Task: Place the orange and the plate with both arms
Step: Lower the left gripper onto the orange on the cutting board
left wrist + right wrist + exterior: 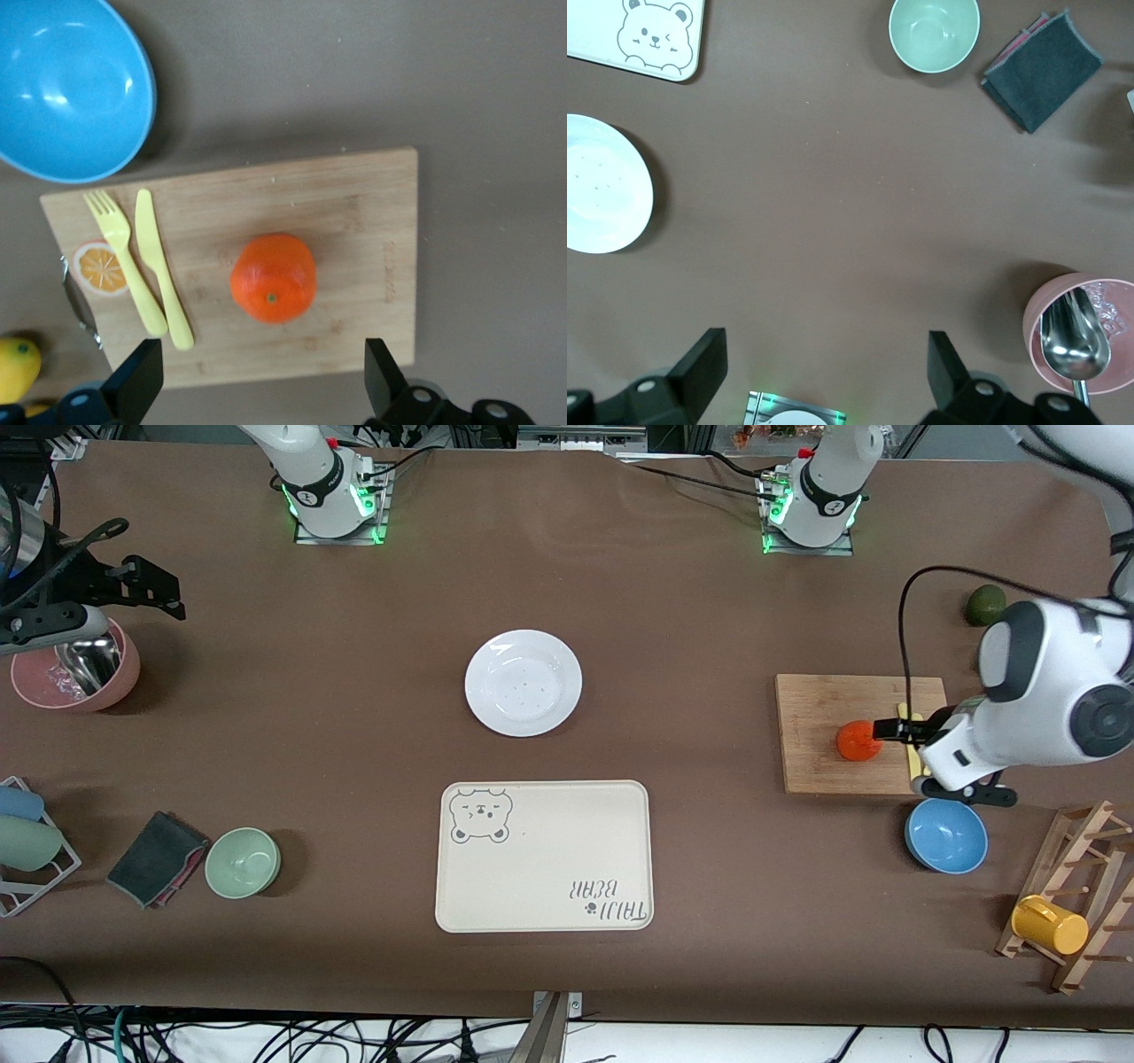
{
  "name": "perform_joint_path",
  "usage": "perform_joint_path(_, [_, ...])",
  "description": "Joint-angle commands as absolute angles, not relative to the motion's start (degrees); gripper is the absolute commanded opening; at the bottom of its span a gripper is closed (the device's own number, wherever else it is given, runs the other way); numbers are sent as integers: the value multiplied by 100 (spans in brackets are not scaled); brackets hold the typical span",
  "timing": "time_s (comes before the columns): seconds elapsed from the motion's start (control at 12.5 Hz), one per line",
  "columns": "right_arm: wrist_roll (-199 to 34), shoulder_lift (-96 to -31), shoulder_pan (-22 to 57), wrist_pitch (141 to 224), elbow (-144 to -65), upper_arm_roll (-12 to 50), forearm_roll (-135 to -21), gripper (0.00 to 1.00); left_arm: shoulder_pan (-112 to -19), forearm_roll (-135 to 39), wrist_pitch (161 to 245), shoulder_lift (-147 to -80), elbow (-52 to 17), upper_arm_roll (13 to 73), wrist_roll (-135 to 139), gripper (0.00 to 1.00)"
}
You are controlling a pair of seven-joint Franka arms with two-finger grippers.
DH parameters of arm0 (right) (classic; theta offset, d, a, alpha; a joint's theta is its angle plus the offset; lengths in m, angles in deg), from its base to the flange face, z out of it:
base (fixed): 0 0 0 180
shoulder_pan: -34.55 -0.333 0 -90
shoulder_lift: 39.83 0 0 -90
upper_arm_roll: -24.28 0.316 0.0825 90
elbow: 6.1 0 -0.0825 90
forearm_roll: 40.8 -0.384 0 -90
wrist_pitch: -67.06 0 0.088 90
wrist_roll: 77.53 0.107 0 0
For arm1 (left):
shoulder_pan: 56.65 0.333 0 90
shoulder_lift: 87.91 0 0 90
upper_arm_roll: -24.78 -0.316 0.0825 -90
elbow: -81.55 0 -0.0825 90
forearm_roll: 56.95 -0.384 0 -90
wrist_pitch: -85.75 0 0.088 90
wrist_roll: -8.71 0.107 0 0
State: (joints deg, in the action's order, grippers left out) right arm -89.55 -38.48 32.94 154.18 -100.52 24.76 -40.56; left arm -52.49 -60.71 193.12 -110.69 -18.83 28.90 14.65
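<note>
The small round red-orange orange (858, 741) (273, 277) sits on the rectangular bamboo cutting board (824, 708) (354, 221) toward the left arm's end of the brown cloth-covered surface (354, 646). On the same board, just beside the orange, lie a pale yellow plastic fork (122, 261) and a matching yellow plastic knife (162, 268), with an orange-slice print (99, 267) at the board's edge. The left claw (889, 730) (264, 376) hangs over the cutting board right at the orange, its two black fingers (135, 379) spread wide apart and clear of the fruit, holding nothing. A glossy blue round bowl (946, 835) (66, 84) rests just off the board, nearer the front camera, and a dark green avocado (984, 605) lies farther from that camera than the board. The round plain white plate (524, 682) (602, 183) lies well apart from the cutting board, near the middle of the surface, with the cream rectangular bear-printed tray (544, 856) (638, 35) nearer the front camera than it. The right claw (824, 376) waits above the surface at the right arm's end, far from the board, beside a pink bowl (75, 677) (1081, 332) holding a metal spoon (1074, 341); its fingers (700, 367) are likewise wide apart and empty.
</note>
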Motion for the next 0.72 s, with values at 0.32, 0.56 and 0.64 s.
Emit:
perform_joint_path(0.32, [-9001, -3790, 3314, 15346, -10041, 2498, -4133, 100, -5375, -7170, 20756, -11119, -3121, 2935, 1557, 100])
perform_joint_path(0.56, [-9010, -3799, 3314, 15310, -10041, 2472, -4141, 100, -5349, -7137, 21308, -11278, -3471, 2979, 1548, 100])
perform_joint_path(0.64, [-9001, -3781, 3314, 15310, -10041, 2489, -4141, 100, -5314, -7111, 21467, -11295, -3577, 2987, 1539, 100])
